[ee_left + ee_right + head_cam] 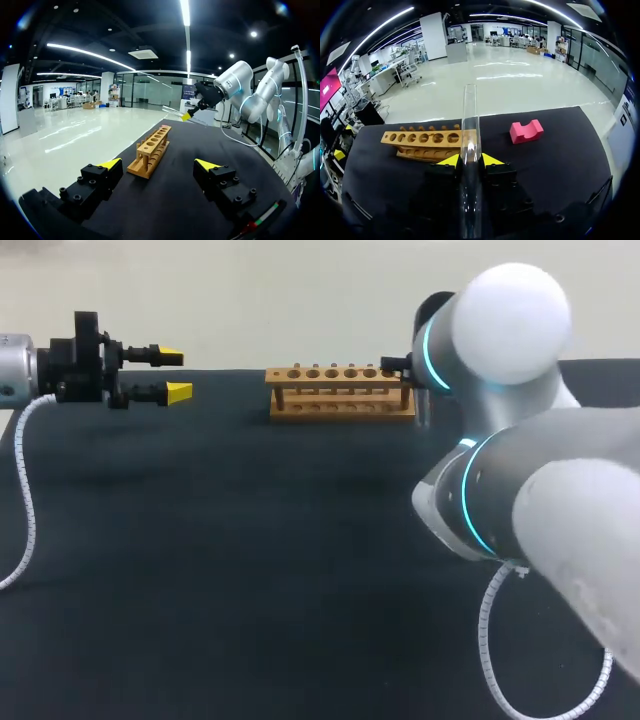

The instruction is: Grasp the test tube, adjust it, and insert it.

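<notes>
A clear glass test tube [470, 115] lies along my right gripper [471, 160], whose two yellow tips press on it from both sides, so it is shut on the tube. The tube's open end points over the near end of the wooden rack [422, 141], which has a row of several holes. In the head view the rack [340, 392] stands at the table's far middle, and the right arm [500, 450] hides its own gripper beside the rack's right end. My left gripper [172, 375] hovers at the far left, open and holding nothing, facing the rack [150, 150].
A pink notched block [526, 131] rests on the black table [250, 570] just beyond the rack, off to the side of my right gripper. White coiled cables hang from both arms.
</notes>
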Tool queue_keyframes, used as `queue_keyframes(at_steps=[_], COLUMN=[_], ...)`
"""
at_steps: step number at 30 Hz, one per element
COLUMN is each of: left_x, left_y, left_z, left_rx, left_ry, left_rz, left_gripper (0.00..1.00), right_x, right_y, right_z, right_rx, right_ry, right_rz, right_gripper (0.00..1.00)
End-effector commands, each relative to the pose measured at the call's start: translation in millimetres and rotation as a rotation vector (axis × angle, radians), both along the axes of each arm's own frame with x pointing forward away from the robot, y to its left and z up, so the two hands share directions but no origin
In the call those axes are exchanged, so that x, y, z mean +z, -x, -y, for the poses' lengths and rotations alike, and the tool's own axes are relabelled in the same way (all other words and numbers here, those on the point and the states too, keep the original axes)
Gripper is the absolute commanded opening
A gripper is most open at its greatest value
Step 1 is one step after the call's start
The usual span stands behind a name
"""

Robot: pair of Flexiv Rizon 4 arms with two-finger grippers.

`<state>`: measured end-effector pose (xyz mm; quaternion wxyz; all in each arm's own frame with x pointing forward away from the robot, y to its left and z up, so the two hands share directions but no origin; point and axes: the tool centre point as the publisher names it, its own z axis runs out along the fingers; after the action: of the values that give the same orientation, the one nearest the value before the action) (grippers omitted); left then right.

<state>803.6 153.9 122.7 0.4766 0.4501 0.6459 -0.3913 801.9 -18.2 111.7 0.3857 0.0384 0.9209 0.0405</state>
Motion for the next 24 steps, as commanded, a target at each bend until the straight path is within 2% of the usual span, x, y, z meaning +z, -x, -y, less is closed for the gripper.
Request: queue_keyframes(at_steps=[1, 11, 24], left_x=[-1.0, -1.0, -1.0], left_y=[2.1, 2.1, 2.1], left_z=[0, 0, 0], left_rx=[0.006, 0.006, 0.006], left_ry=[0.002, 0.002, 0.002], left_rz=[0.006, 0.006, 0.006], left_gripper=[1.00, 1.00, 1.00], right_x=[-3, -12, -34], right_y=[-0.1, 2.1, -2.5], right_z=[-17, -46, -59], right_rx=[-0.066, -0.038, 0.021], right_ry=[0.061, 0.004, -0.054], right_rz=[-0.022, -0.059, -0.081], right_gripper=[0.00, 0.00, 0.00])
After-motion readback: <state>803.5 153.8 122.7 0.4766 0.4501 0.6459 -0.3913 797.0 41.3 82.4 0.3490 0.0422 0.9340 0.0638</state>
